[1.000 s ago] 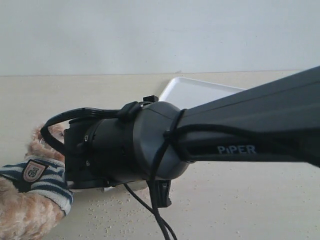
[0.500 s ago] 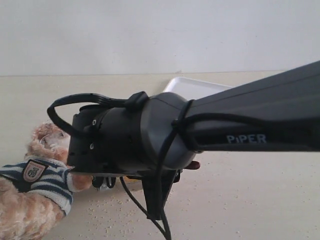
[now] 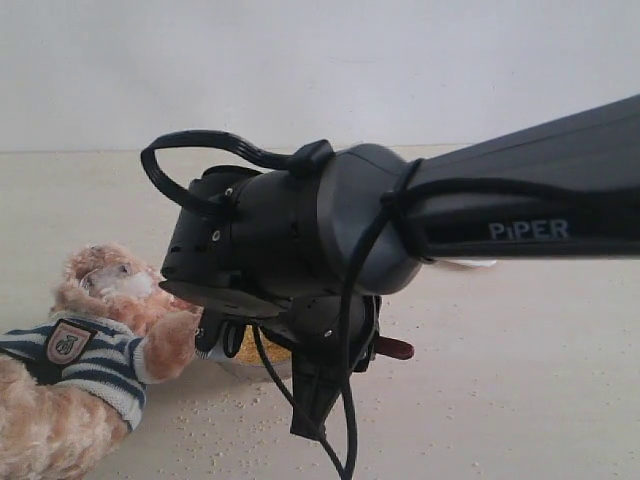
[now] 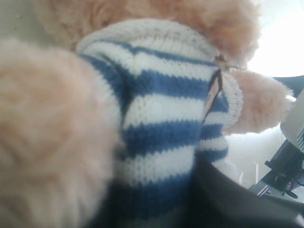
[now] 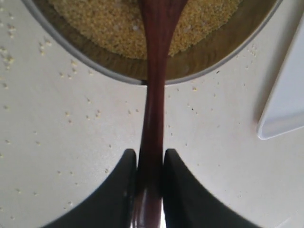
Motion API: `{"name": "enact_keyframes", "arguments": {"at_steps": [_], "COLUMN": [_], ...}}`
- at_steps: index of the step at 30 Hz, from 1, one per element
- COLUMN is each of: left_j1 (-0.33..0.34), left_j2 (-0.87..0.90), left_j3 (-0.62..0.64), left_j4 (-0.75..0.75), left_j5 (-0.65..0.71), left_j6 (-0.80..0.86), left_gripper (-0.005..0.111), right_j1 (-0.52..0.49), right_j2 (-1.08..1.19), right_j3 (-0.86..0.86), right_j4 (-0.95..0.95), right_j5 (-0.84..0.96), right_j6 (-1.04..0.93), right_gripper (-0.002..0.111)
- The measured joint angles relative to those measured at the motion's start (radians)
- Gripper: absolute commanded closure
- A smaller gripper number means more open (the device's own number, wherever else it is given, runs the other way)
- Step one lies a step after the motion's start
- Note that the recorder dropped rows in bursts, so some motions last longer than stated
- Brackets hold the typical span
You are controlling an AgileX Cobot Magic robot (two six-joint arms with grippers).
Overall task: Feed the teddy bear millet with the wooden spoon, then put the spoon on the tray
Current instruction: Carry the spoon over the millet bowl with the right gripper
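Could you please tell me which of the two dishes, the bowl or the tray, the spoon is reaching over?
The round steel bowl: the wooden spoon crosses its rim over the millet. The flat white tray lies apart, beside it.

The bear (image 3: pixel 90 345) is placed at the left of the counter (image 3: pixel 520 400), with the bowl (image 5: pixel 206 53) just to its right. Millet (image 5: pixel 114 23) is held in the bowl, and loose grains (image 5: pixel 96 114) are scattered on the counter around it. The bowl's rim is crossed by the spoon (image 5: pixel 154 95), whose handle is pinched between the 2 fingers of the right hand (image 5: pixel 148 159). The tray (image 5: pixel 285 95) is set near the bowl, apart from it.
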Motion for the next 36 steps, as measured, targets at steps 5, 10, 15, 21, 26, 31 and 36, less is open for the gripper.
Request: {"name": "enact_keyframes", "arguments": {"at_steps": [5, 10, 15, 21, 26, 31, 36], "left_j1": [0.0, 0.0, 0.0, 0.0, 0.0, 0.0, 0.0], "left_j2": [0.0, 0.0, 0.0, 0.0, 0.0, 0.0, 0.0], "left_j3": [0.0, 0.0, 0.0, 0.0, 0.0, 0.0, 0.0], "left_j4": [0.0, 0.0, 0.0, 0.0, 0.0, 0.0, 0.0], "left_j5": [0.0, 0.0, 0.0, 0.0, 0.0, 0.0, 0.0], "left_j6": [0.0, 0.0, 0.0, 0.0, 0.0, 0.0, 0.0], "left_gripper": [0.102, 0.102, 0.102, 0.102, 0.102, 0.102, 0.102], "right_j1": [-0.017, -0.038, -0.063, -0.073, -0.091, -0.127, -0.131], "right_j2": [-0.006, -0.024, -0.026, -0.026, -0.028, -0.042, -0.076], "right_j3": [-0.002, -0.045, -0.095, -0.117, -0.118, -0.118, -0.118], "right_j4": [0.063, 0.132, 0.156, 0.211, 0.26, 0.281, 0.297], "right_j5": [0.0, 0.002, 0.0, 0.0, 0.0, 0.002, 0.002], "right_j6": [0.0, 0.0, -0.023, -0.052, -0.058, -0.065, -0.078], "right_gripper": [0.107, 0.107, 0.107, 0.107, 0.107, 0.107, 0.107]}}
